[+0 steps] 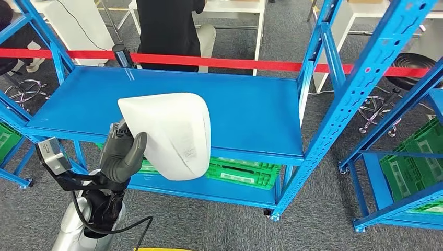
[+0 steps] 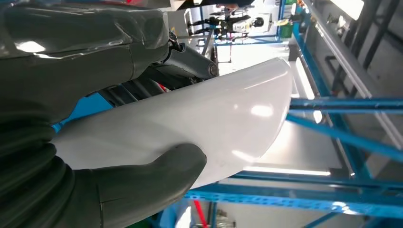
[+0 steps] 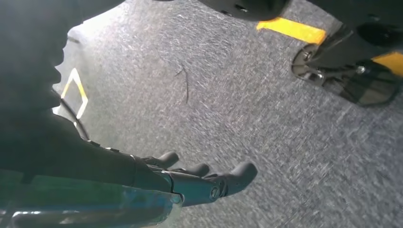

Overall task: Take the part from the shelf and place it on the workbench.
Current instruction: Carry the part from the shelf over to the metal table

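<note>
- Your left hand (image 1: 124,155) grips the white part (image 1: 170,133) by its near-left edge; the left wrist view shows the thumb (image 2: 142,183) pressed on the glossy face and the darker fingers closed over the other side.
- The part is a curved white shell. It is raised in front of the near edge of the blue shelf (image 1: 245,112) and looks lifted off the shelf board, though you cannot be sure from the head view alone.
- Your right hand (image 3: 204,178) hangs over the grey carpet with its fingers stretched out and apart, holding nothing.
- You are, by the look of it, in the carrying step: the pick-up seems done and the placing is not yet begun.
- No workbench is plain in front of you. White tables (image 1: 230,8) stand beyond the red barrier tape (image 1: 230,63), where a person (image 1: 170,26) sits, but you cannot tell if either is the goal.
- The next move likely calls for drawing the part back clear of the blue uprights (image 1: 355,99), then turning toward the workbench.
- Mind the hold: the grip sits at one edge of a wide, smooth shell, so it could swing or slip if you turn fast.
- The green crates (image 1: 243,170) lie on the lower level, below the part.
</note>
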{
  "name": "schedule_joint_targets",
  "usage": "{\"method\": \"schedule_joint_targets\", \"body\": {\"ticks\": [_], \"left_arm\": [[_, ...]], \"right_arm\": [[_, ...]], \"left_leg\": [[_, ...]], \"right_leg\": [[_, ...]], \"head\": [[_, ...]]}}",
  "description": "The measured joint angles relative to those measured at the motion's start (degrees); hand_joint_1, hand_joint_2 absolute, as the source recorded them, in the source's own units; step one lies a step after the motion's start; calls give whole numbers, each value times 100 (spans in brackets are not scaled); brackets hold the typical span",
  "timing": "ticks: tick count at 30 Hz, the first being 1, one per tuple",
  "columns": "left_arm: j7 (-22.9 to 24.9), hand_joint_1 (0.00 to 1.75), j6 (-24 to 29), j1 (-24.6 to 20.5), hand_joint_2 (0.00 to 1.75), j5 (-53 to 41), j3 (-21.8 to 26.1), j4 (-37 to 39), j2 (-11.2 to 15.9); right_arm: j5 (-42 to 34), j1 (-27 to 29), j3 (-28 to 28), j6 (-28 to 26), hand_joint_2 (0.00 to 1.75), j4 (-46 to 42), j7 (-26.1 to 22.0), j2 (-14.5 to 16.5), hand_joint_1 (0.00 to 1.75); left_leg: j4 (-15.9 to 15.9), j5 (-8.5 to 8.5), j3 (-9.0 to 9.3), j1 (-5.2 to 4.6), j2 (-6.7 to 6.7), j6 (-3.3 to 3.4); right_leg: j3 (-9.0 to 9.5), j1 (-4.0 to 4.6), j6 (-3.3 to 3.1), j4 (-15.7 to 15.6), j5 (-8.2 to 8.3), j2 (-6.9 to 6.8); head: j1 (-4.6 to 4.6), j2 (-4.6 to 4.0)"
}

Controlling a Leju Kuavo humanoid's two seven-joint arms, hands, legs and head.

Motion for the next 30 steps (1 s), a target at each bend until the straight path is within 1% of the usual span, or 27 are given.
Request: {"method": "schedule_joint_targets", "body": {"ticks": [1, 2, 3, 4, 5, 6, 7, 8, 9, 10, 11, 12, 13, 15, 17, 18, 19, 20, 21, 22, 23, 24, 25, 26, 27, 28, 30], "left_arm": [[-1, 175, 1, 1, 175, -1, -1, -2, 2], [-1, 175, 1, 1, 175, -1, -1, -2, 5], [-1, 175, 2, 0, 175, -1, 0, -2, 9], [1, 175, 2, 1, 175, -1, 1, -2, 13], [4, 175, 2, 2, 175, -1, 2, -1, 15], [8, 175, 1, 3, 175, -1, 2, -1, 19], [13, 175, 1, 5, 175, -1, 2, 0, 21], [16, 175, -1, 5, 175, -1, 2, -1, 23], [19, 175, -3, 5, 175, -1, 2, -1, 25], [22, 175, -5, 1, 175, -1, 2, -4, 26], [25, 175, -10, -5, 175, -1, 2, -10, 27], [28, 175, -14, -13, 175, -1, 2, -18, 27], [31, 175, -17, -20, 175, -1, 2, -27, 27], [40, 175, -23, -29, 175, -2, 3, -40, 31], [48, 175, -28, -33, 175, -3, 3, -49, 29], [50, 175, -31, -39, 175, -2, 1, -53, 23], [52, 175, -33, -43, 175, -2, 0, -54, 16], [56, 175, -35, -44, 175, -1, -1, -53, 13], [60, 175, -35, -40, 175, -1, -2, -51, 10], [66, 175, -35, -32, 175, -2, -2, -48, 9], [71, 175, -35, -26, 175, -2, -2, -44, 9], [75, 175, -35, -24, 175, -2, -3, -41, 9], [79, 175, -35, -25, 175, -2, -4, -38, 9], [81, 175, -35, -26, 175, -2, -5, -37, 9], [84, 175, -34, -31, 175, -3, -5, -37, 10], [86, 175, -34, -34, 175, -4, -7, -38, 11], [93, 175, -34, -35, 175, -7, -11, -39, 14]], "right_arm": [[1, 2, -3, 0, 175, 0, 2, 3, 0], [1, 2, -9, 0, 175, 0, 2, 5, 0], [3, 2, -18, -1, 175, 0, 2, 7, 0], [8, 2, -26, -1, 175, 0, 2, 7, 0], [14, 3, -37, -2, 175, 0, 5, 6, 0], [21, 6, -47, -2, 175, 0, 8, 6, 0], [28, 11, -58, -2, 175, 0, 10, 6, 0], [32, 16, -67, -3, 175, 0, 13, 7, 0], [34, 21, -74, -3, 175, 0, 13, 8, 0], [38, 23, -79, -3, 175, 0, 13, 11, 0], [40, 26, -81, -4, 175, -1, 13, 26, 0], [43, 27, -85, -7, 175, -1, 15, 34, 0], [46, 27, -90, -10, 175, 0, 18, 44, 0], [50, 30, -101, -15, 175, 2, 27, 61, 0], [53, 31, -115, -16, 175, 2, 31, 74, 0], [54, 30, -121, -17, 175, 2, 31, 70, 0], [54, 32, -126, -18, 175, 2, 32, 61, 0], [54, 36, -128, -19, 175, 3, 32, 48, 0], [54, 45, -129, -19, 175, 4, 32, 38, 0], [54, 55, -129, -20, 175, 5, 33, 31, 0], [56, 64, -129, -20, 175, 7, 33, 23, 0], [60, 69, -130, -20, 175, 7, 34, 17, 0], [64, 69, -131, -20, 175, 7, 34, 12, 0], [68, 64, -131, -20, 175, 7, 35, 7, 0], [70, 61, -132, -20, 175, 7, 35, 5, 0], [70, 60, -133, -20, 175, 7, 37, 3, 0], [77, 64, -134, -20, 175, 7, 42, 4, 0]], "left_leg": [[30, -22, -11, 19, 5, -16], [114, -97, -44, 35, 15, -35], [303, -243, -118, 46, 28, -57], [601, -444, -234, 49, 42, -77], [985, -664, -388, 50, 55, -93], [1349, -836, -532, 50, 62, -101], [1579, -919, -610, 50, 66, -93], [1612, -901, -588, 45, 67, -71], [1396, -780, -436, 34, 66, -26], [1017, -616, -199, 11, 65, 43], [630, -500, 34, -20, 75, 120], [319, -412, 207, -58, 86, 191], [147, -382, 297, -96, 94, 244], [52, -352, 314, -149, 97, 304], [-120, -241, 377, -130, 106, 353], [-209, -177, 399, -114, 112, 382], [-271, -123, 406, -96, 119, 386], [-285, -95, 377, -100, 117, 388], [-281, -73, 338, -101, 115, 378], [-275, -53, 301, -100, 111, 359], [-262, -36, 267, -98, 107, 344], [-238, -24, 234, -91, 104, 327], [-194, -23, 198, -82, 101, 307], [-133, -31, 154, -79, 100, 281], [-53, -48, 104, -84, 98, 249], [12, -59, 57, -89, 96, 214], [70, -45, -1, -95, 93, 150]], "right_leg": [[-7, 0, -33, 0, 15, 1], [-12, -1, -63, -2, 33, 1], [-19, -1, -87, -4, 48, 0], [-31, 11, -103, -4, 58, -1], [-49, 24, -119, -2, 68, -3], [-69, 39, -133, -1, 78, -6], [-87, 58, -144, 0, 87, -10], [-99, 80, -154, 0, 95, -12], [-103, 105, -162, -2, 102, -11], [-100, 126, -166, -4, 107, -10], [-98, 140, -158, -9, 118, -9], [-98, 139, -145, -16, 131, -11], [-102, 125, -122, -24, 146, -16], [-101, 95, -58, -64, 187, -32], [-122, 97, -24, -37, 167, -37], [-182, 108, -31, 88, 81, -33], [-300, 109, -54, 346, -66, -29], [-454, 109, -70, 684, -241, -23], [-608, 106, -68, 1049, -400, -22], [-709, 100, -42, 1309, -495, -23], [-705, 92, 8, 1363, -503, -23], [-584, 80, 74, 1189, -428, -24], [-360, 62, 143, 813, -299, -25], [-146, 52, 174, 439, -200, -23], [11, 48, 165, 142, -121, -16], [89, 55, 120, -18, -82, -9], [68, 87, -9, -36, -45, -3]], "head": [[-5, 0], [-13, 0], [-18, 0], [-22, 0], [-28, 0], [-28, 0], [-28, 0], [-28, 0], [-28, 0], [-28, 0], [-17, 0], [-11, 0], [-9, 0], [-15, 0], [-12, 0], [-8, 0], [-1, 0], [0, 0], [1, 0], [2, 0], [1, 0], [2, 0], [3, 0], [1, 0], [-1, 0], [-4, 0], [-6, 0]]}}
